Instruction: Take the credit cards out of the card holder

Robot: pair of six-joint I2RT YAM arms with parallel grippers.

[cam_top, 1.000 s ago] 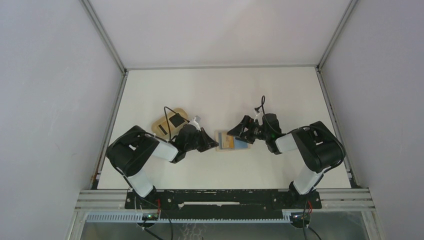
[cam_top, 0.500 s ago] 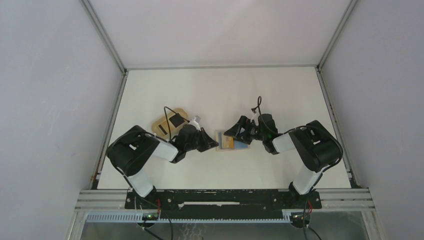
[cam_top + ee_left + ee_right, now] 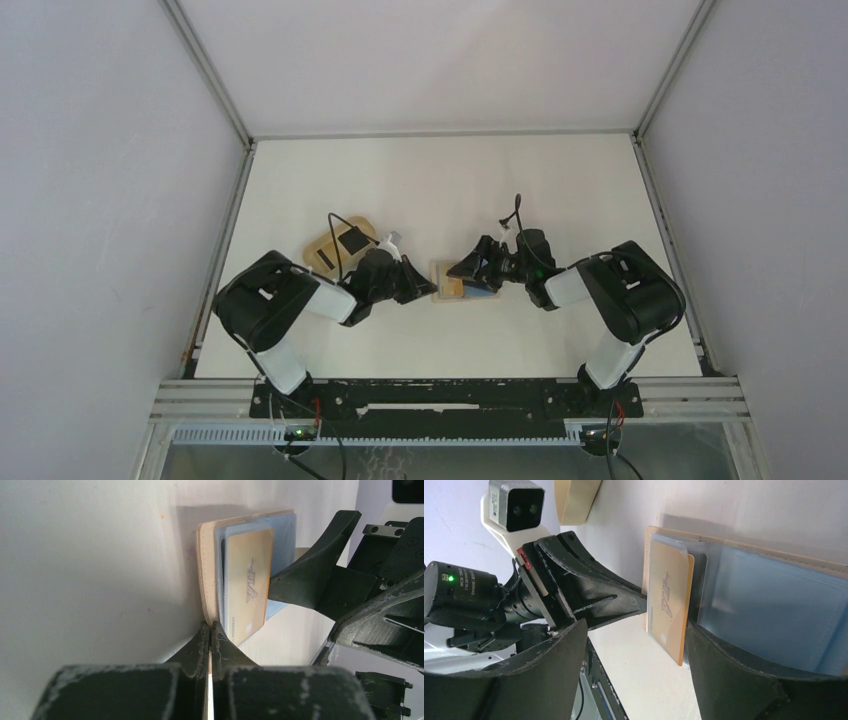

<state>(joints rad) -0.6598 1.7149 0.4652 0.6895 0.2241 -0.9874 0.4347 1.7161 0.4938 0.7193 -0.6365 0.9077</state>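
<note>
tray (image 3: 314,247): upper left of the top view, black card (image 3: 352,241) lying in it.
left gripper (image 3: 210,627): jaws pressed shut, tips set at the holder's left edge; whether leather is pinched cannot be told.
card holder (image 3: 206,565): table centre, laid open, flanked by both grippers.
gold card (image 3: 669,600): seated in a clear sleeve (image 3: 774,610), one end seemingly protruding.
right gripper (image 3: 470,277): jaws spread wide, card straddled, one finger touching its edge, nothing clamped.
risk: sleeve could be caught with the card on closing; holder could be dragged right if the left hold slips.
</note>
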